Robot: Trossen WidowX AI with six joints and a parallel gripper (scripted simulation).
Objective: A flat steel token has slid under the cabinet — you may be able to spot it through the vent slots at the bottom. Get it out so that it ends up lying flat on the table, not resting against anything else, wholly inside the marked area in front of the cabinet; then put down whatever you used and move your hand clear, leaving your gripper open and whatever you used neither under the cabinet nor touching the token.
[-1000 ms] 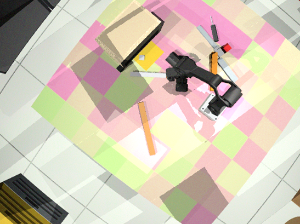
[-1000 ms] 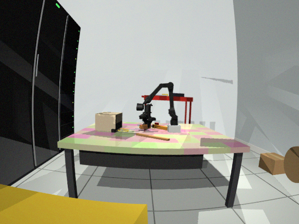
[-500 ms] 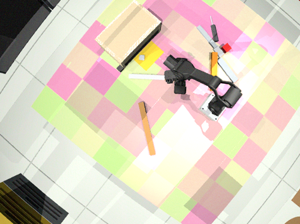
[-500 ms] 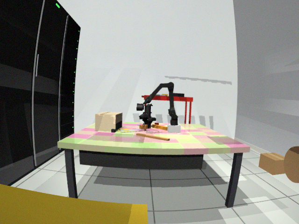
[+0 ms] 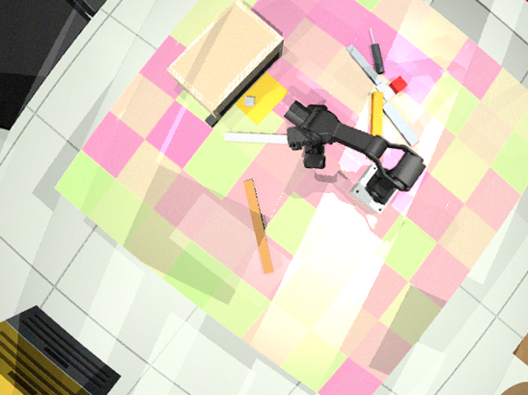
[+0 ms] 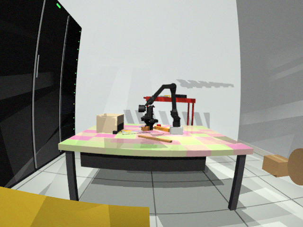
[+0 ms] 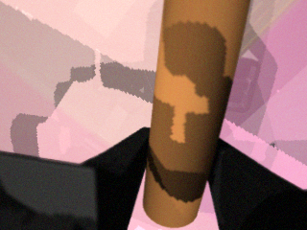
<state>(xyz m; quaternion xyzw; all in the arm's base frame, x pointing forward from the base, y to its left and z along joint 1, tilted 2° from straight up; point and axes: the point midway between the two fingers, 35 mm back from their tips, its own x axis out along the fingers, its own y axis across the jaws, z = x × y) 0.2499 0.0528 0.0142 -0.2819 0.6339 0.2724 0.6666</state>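
Observation:
The small grey steel token (image 5: 249, 101) lies flat on the yellow marked area (image 5: 268, 96) in front of the beige cabinet (image 5: 222, 54) (image 6: 107, 122), a little apart from the cabinet's front. My gripper (image 5: 314, 159) (image 6: 147, 123) (image 7: 177, 138) is to the right of the marked area, low over the table. It is shut on a brown round rod (image 7: 194, 72) (image 6: 145, 127), which runs up between the fingers in the wrist view. In the overhead view the rod is hidden under the hand. A white flat bar (image 5: 254, 137), part of the tool I hold, sticks out to the left just below the marked area, its right end near my hand.
An orange stick (image 5: 258, 224) (image 6: 154, 138) lies toward the table's front. A yellow stick (image 5: 375, 113), a grey ruler (image 5: 399, 121), a screwdriver (image 5: 376, 55) and a red cube (image 5: 398, 85) lie behind the arm. The arm's base (image 5: 370, 191) stands right of centre.

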